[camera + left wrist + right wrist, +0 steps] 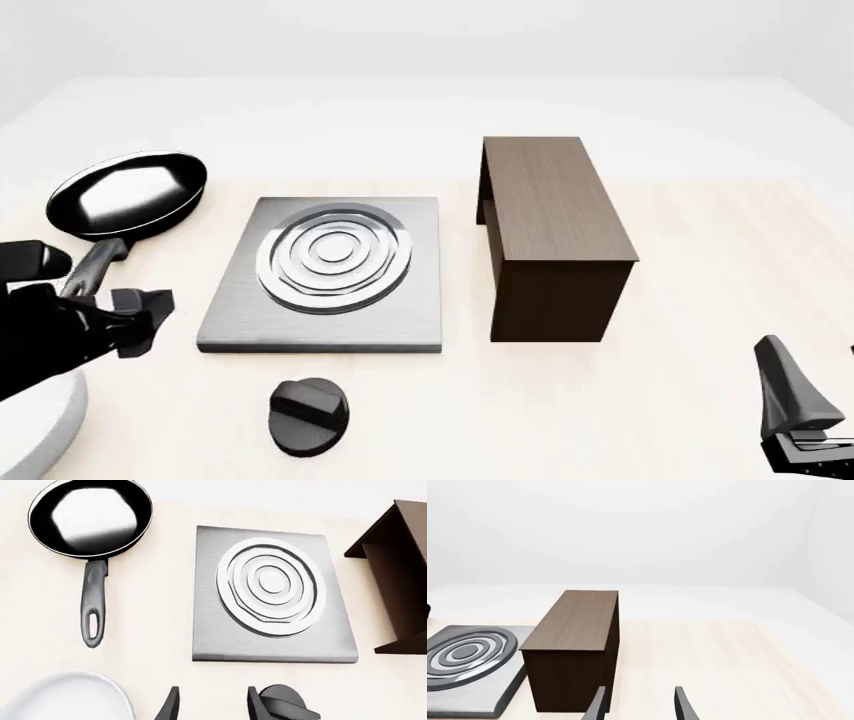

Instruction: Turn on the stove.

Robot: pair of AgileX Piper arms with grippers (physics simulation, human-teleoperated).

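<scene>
The stove [230, 318] is a flat grey metal slab with silver burner rings [334, 257], lying mid-table. Its separate black round knob [310, 415] sits on the table just in front of the slab. In the left wrist view the stove [210, 605] fills the middle, and the knob [288, 704] shows just outside one finger. My left gripper [212, 707] is open and empty; in the front view it [140, 318] hovers left of the stove. My right gripper [639, 707] is open and empty, low at the front right [817, 385].
A black frying pan [127, 192] lies left of the stove, handle pointing toward my side. A tall dark brown wooden box [550, 235] stands right of the stove. A white plate [34, 430] sits at the front left, below my left arm.
</scene>
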